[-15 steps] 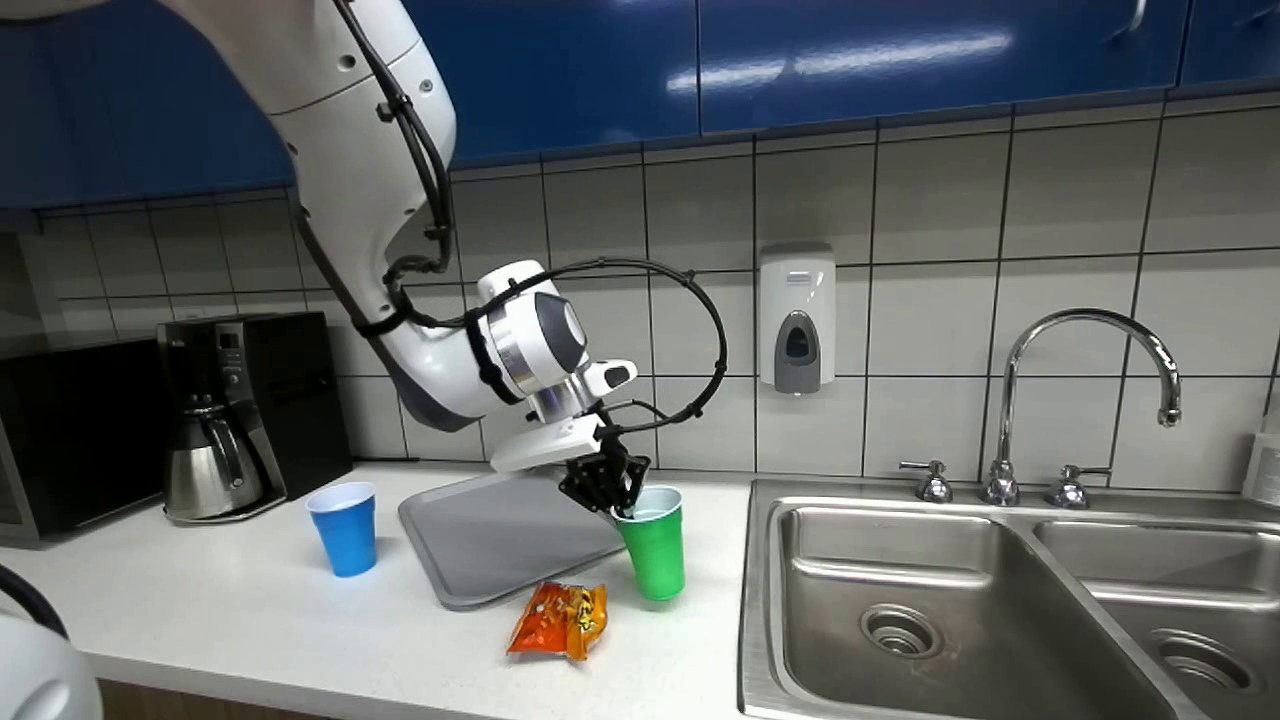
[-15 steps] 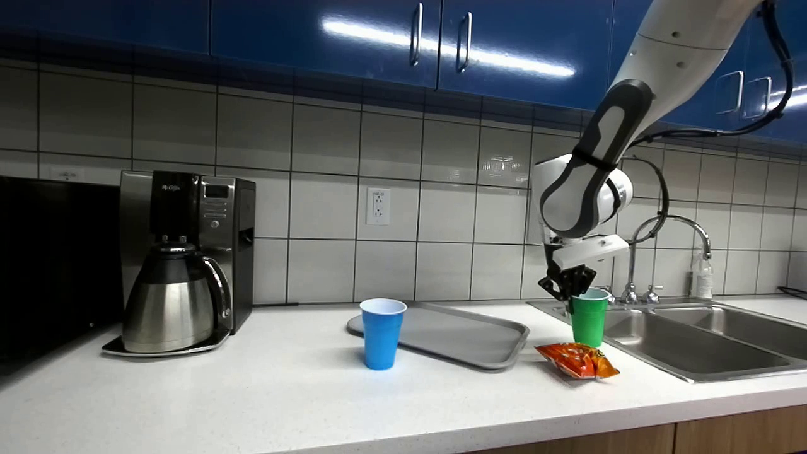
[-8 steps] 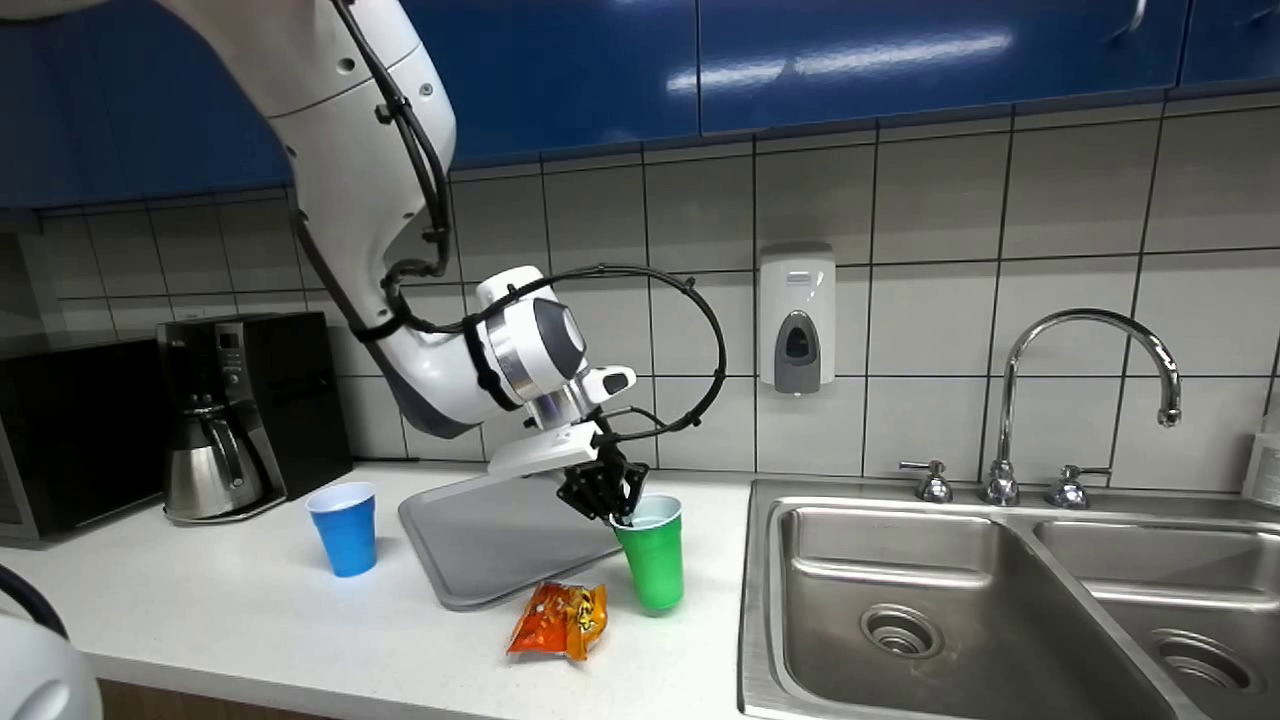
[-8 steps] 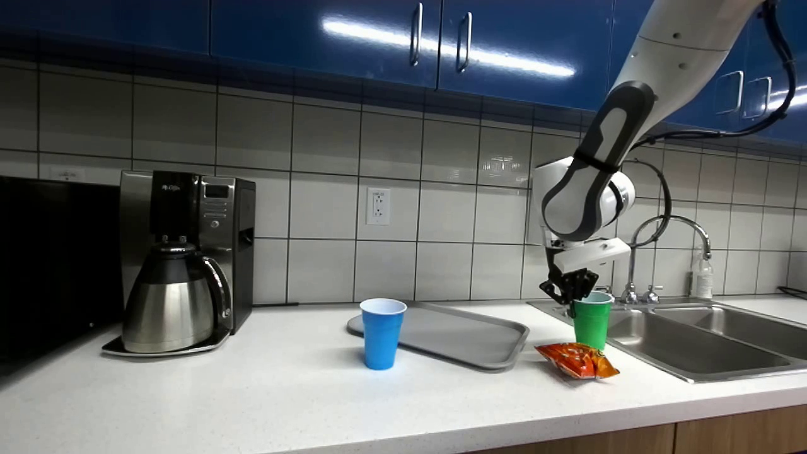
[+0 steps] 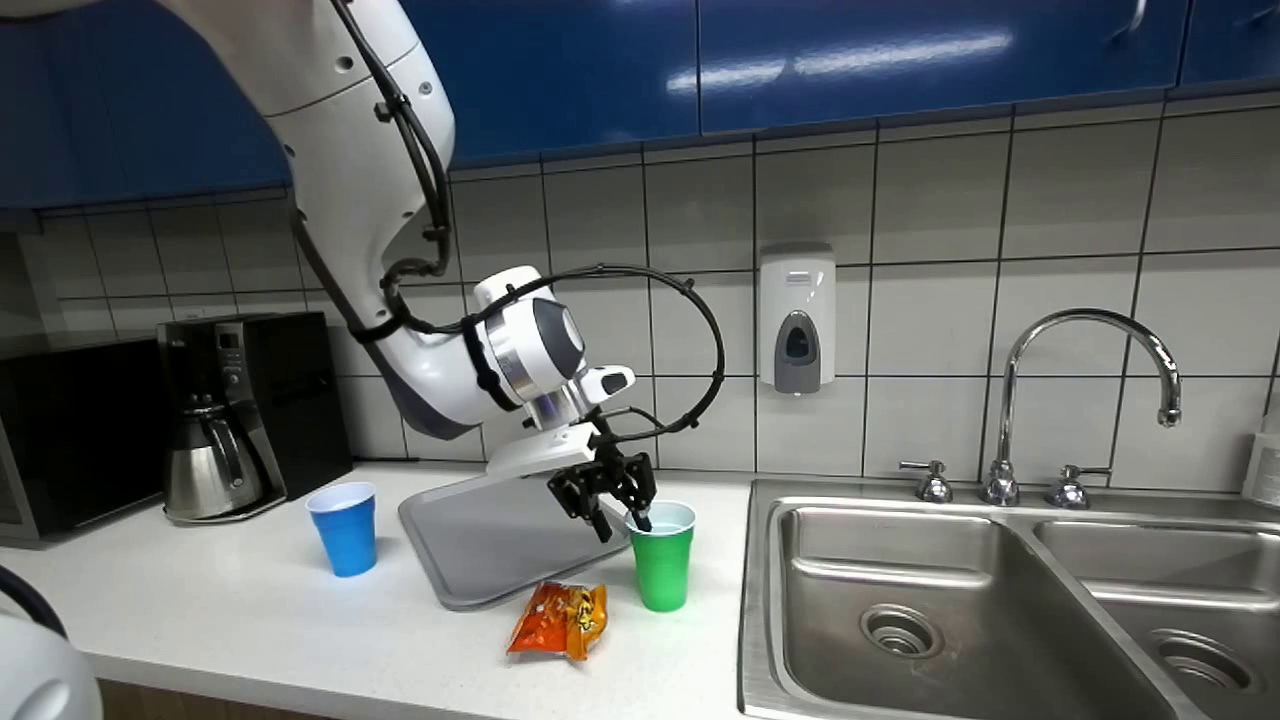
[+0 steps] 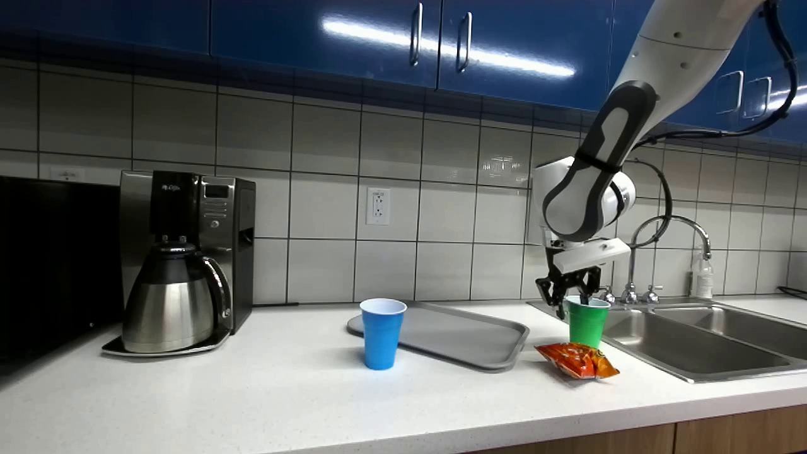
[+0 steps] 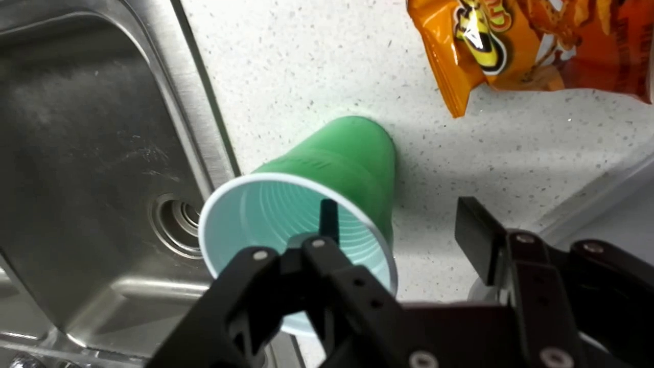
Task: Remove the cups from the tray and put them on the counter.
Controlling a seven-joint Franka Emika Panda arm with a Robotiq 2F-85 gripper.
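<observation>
The green cup [image 5: 662, 575] stands upright on the counter [image 6: 252, 403], between the grey tray [image 5: 500, 545] and the sink. My gripper [image 7: 398, 214] is open at its rim. In the wrist view one finger [image 7: 329, 217] reaches inside the green cup [image 7: 357, 148], and the opposite finger [image 7: 472, 237] is outside it, well apart from the wall. The cup's near wall lies between them, not pinched. A blue cup [image 6: 381, 340] is upright on the counter beside the tray in both exterior views. No cup shows on the tray.
An orange snack bag [image 6: 578, 361] lies on the counter close to the green cup. The steel sink [image 5: 757, 600] begins just beyond that cup. A coffee maker [image 6: 189, 277] stands far along the counter. Blue cabinets [image 5: 850, 60] hang above the arm.
The fingers have spread apart and let go of the green cup's rim. The cup came down and now stands straight rather than slightly tilted. The arm barely moved.
</observation>
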